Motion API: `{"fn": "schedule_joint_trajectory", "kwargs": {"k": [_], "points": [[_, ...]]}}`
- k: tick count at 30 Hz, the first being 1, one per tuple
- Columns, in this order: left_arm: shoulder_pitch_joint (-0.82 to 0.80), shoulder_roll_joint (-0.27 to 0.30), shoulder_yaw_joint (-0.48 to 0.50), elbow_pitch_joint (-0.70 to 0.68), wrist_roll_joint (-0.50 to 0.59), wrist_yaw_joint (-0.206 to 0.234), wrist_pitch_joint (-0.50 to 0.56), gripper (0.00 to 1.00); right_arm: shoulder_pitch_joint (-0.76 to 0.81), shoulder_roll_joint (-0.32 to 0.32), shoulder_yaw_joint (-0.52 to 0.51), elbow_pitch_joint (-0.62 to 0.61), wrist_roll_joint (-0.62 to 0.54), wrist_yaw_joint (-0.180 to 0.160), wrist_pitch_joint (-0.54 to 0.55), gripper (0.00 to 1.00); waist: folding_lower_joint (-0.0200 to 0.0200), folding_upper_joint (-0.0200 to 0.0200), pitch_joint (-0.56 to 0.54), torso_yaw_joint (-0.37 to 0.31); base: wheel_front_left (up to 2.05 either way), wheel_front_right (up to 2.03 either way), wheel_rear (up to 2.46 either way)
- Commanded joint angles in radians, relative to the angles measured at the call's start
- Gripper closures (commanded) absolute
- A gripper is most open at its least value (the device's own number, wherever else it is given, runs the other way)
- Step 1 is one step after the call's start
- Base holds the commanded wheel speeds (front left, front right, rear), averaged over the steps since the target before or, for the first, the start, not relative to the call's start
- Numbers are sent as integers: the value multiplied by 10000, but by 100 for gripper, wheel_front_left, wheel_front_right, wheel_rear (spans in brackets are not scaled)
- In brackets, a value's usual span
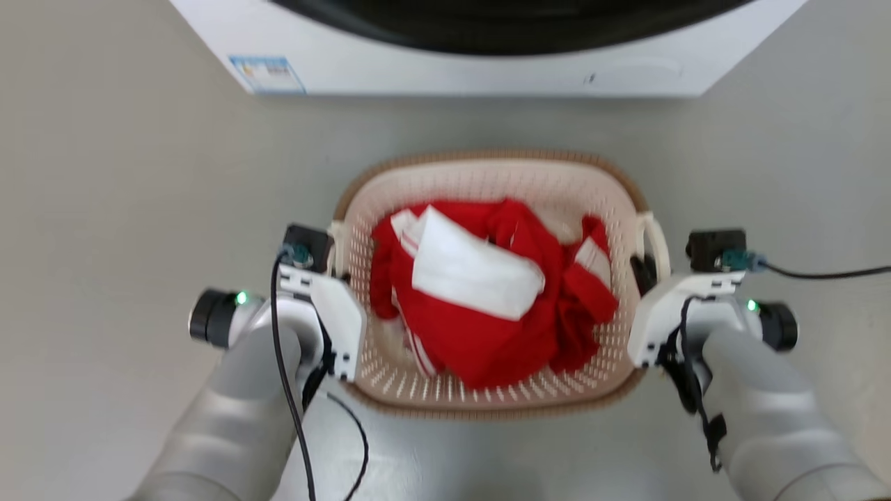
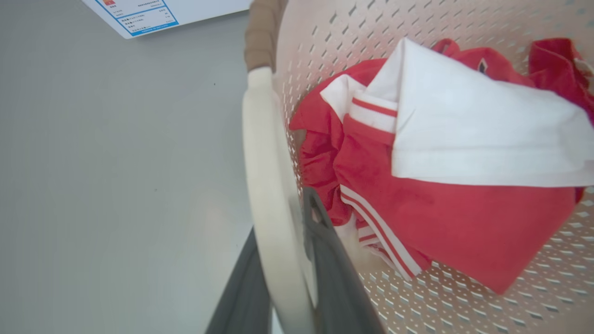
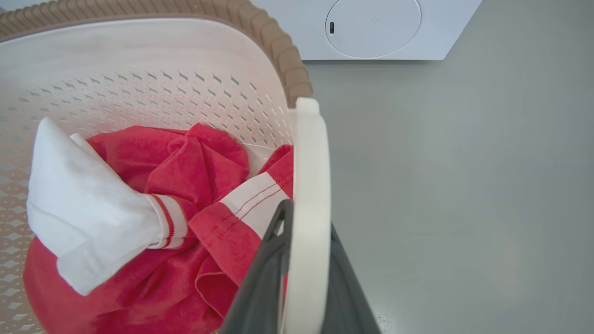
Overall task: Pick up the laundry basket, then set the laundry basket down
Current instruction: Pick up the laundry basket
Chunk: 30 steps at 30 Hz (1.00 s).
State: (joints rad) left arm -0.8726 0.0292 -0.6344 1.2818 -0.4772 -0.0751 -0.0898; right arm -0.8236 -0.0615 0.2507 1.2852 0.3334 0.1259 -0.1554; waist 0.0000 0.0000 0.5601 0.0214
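Note:
The laundry basket (image 1: 487,156) is cream, perforated and brown-rimmed, and sits between my two arms on the grey floor side of the washing machine. Red and white clothes (image 1: 487,306) fill it. My left gripper (image 1: 337,259) is shut on the basket's left white loop handle (image 2: 267,185), with one dark finger (image 2: 327,269) on each side of it. My right gripper (image 1: 644,270) is shut on the right handle (image 3: 311,185), whose loop runs between the fingers (image 3: 262,283). I cannot tell whether the basket rests on the floor or hangs just above it.
The white washing machine (image 1: 487,66) stands right beyond the basket, its dark door opening at the top edge and a blue-framed label (image 2: 139,14) at its left corner. Bare grey floor (image 1: 104,209) lies to the left and right of the basket.

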Motion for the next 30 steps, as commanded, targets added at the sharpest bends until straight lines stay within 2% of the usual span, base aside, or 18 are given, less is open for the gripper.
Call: {"fn": "schedule_joint_trajectory", "kwargs": {"k": [1, 14, 25, 30], "points": [[316, 210, -2, -150, -84, -114, -13, 100, 517, 112, 393, -28, 206, 48, 154, 100, 0, 0, -865, -92, 0, 0, 0], [1563, 210, -287, -70, -998, -333, 1163, 100, 1552, 112, 1592, -119, 1517, 48, 1002, 100, 0, 0, -3305, -454, 0, 0, 0], [2205, 210, -507, 7, -1352, -416, 2068, 100, 1995, 112, 2275, -96, 2194, 48, 1565, 100, 0, 0, -4655, -752, 0, 0, 0], [2735, 210, -633, 32, -1423, -437, 2019, 100, 2312, 112, 2509, -69, 2516, 48, 1728, 100, 0, 0, -5258, -742, 0, 0, 0]]}}
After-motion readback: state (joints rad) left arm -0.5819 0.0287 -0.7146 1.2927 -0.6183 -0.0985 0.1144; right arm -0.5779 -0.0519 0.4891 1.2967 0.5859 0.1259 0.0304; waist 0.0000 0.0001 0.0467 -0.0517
